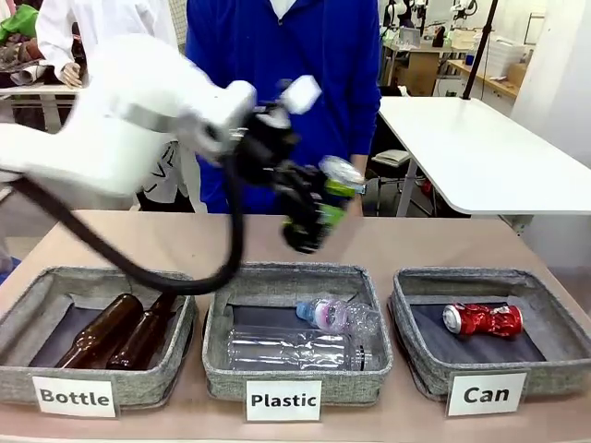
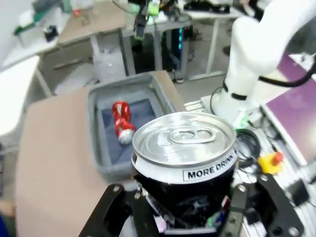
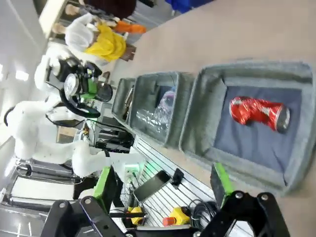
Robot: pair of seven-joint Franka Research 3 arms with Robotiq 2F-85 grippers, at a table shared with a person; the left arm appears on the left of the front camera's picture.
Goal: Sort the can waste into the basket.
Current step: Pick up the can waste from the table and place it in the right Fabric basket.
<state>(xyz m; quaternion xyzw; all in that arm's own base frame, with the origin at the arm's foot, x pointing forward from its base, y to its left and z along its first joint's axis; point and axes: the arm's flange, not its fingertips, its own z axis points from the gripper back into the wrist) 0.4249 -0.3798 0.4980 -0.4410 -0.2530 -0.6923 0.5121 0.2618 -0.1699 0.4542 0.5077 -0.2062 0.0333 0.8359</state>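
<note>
My left gripper [image 1: 319,205] is shut on the black can with green marks [image 1: 338,175], which it holds in the air over the far rim of the middle basket. In the left wrist view the can's silver top [image 2: 185,139] sits between the black fingers [image 2: 109,210]. The crushed red can [image 1: 483,319] lies inside the grey basket labelled "Can" [image 1: 420,362] at the right, and both appear beyond the held can, red can [image 2: 120,120] in the basket [image 2: 94,143]. My right gripper [image 3: 163,195] stands open off to the side of that basket [image 3: 197,118], with the red can [image 3: 256,112] beyond its fingers.
The "Plastic" basket [image 1: 288,383] in the middle holds clear bottles [image 1: 295,349]. The "Bottle" basket [image 1: 55,392] at the left holds brown glass bottles [image 1: 102,330]. A person in blue [image 1: 277,55] stands at the far edge. A black cable [image 1: 138,263] hangs from my left arm.
</note>
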